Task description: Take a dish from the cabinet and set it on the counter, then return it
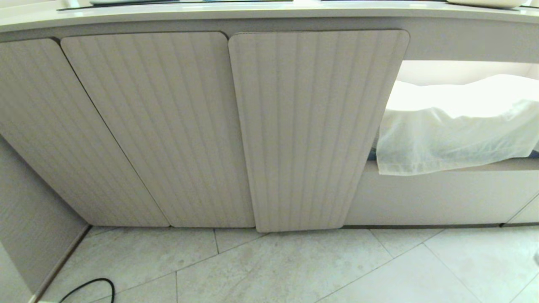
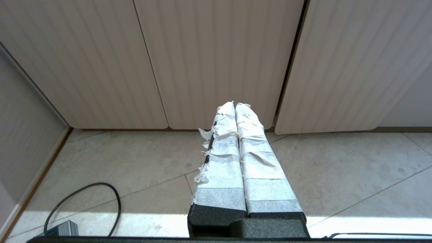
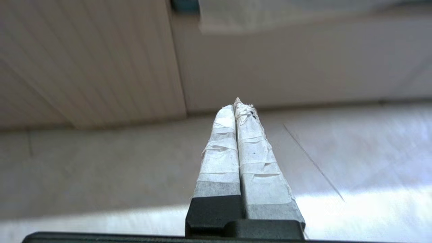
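**Onlooker:** Three ribbed beige doors front the cabinet (image 1: pixel 168 126) in the head view, all with rounded corners. The door at 3 o'clock of the three (image 1: pixel 311 126) stands slightly proud of the other two, its lower edge hanging just above the floor.

**Listener:** Where is the dish?

**Onlooker:** I cannot see the small white bowl anywhere. At 12 o'clock the pale rim of the desk (image 1: pixel 210 14) runs across the top of the view. At its far end, around 1 o'clock, a sliver of something white (image 1: pixel 484 2) sits on it, too cropped to name.

**Listener:** What lies beside the doors?

**Onlooker:** At 3 o'clock an open recess holds a white cloth (image 1: pixel 454 126), which drapes over the ledge. Pale stone tiles (image 1: pixel 294 269) cover the floor, and a black cable (image 1: pixel 94 286) loops at 7 o'clock.

**Listener:** And the arms?

**Onlooker:** Neither arm shows in the head view. In the left wrist view, the left gripper (image 2: pixel 235 105) has its two tape-wrapped fingers pressed together, empty, pointing toward the foot of the cabinet doors above the tiles. In the right wrist view, the right gripper (image 3: pixel 236 106) is likewise fully closed with nothing between its taped fingers (image 3: pixel 221 152). It points at the floor line, between the ribbed door's lower corner and the plain panel beside it. That view is blurred.
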Motion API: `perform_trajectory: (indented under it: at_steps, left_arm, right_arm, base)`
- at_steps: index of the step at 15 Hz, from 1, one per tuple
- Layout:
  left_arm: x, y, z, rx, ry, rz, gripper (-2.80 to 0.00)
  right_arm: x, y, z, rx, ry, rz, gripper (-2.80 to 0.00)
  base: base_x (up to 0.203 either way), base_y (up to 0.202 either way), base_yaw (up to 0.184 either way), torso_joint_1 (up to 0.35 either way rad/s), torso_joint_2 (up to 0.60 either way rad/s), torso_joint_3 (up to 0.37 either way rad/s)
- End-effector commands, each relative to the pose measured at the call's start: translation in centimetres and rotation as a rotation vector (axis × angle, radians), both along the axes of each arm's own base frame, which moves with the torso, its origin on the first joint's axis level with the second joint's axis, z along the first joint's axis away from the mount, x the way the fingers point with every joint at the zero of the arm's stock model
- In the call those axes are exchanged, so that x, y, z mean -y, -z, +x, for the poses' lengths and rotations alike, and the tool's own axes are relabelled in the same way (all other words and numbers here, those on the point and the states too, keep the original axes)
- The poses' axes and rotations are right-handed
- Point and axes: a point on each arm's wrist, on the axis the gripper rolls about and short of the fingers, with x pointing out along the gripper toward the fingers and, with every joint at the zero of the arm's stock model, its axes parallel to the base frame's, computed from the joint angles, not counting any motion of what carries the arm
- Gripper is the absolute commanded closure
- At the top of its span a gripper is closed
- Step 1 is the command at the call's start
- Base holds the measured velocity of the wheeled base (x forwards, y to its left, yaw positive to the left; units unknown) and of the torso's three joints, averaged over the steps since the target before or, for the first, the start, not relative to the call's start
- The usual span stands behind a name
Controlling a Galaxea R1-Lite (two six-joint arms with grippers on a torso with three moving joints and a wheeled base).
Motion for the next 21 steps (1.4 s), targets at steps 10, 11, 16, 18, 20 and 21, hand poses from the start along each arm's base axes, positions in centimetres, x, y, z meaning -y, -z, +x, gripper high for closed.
perform_trajectory:
  at_steps: [10,11,16,18,20,21]
  left_arm:
    - [0.0,0.0,0.0,0.001,-0.001,0.0,0.0]
    - [0.0,0.0,0.0,0.0,-0.001,0.0,0.0]
    - [0.0,0.0,0.0,0.001,-0.001,0.0,0.0]
    - [0.0,0.0,0.0,0.0,-0.001,0.0,0.0]
    - [0.0,0.0,0.0,0.001,-0.001,0.0,0.0]
    - [0.0,0.0,0.0,0.0,-0.001,0.0,0.0]
  right_arm:
    - [0.7,3.7,-5.3,-0.063,-0.153,-0.1,0.0]
    - [0.6,4.0,-5.4,-0.093,-0.182,-0.132,0.0]
    - [0.5,4.6,-5.7,-0.122,-0.227,-0.17,0.0]
    - [0.5,4.6,-5.7,-0.128,-0.23,-0.172,0.0]
    - [0.5,4.6,-5.6,-0.145,-0.236,-0.166,0.0]
    - [0.5,4.6,-5.6,-0.144,-0.236,-0.169,0.0]
  base:
    - [0.0,0.0,0.0,0.0,0.0,0.0]
    - [0.0,0.0,0.0,0.0,0.0,0.0]
    - [0.0,0.0,0.0,0.0,0.0,0.0]
    - [0.0,0.0,0.0,0.0,0.0,0.0]
    - [0.0,0.0,0.0,0.0,0.0,0.0]
    - [0.0,0.0,0.0,0.0,0.0,0.0]
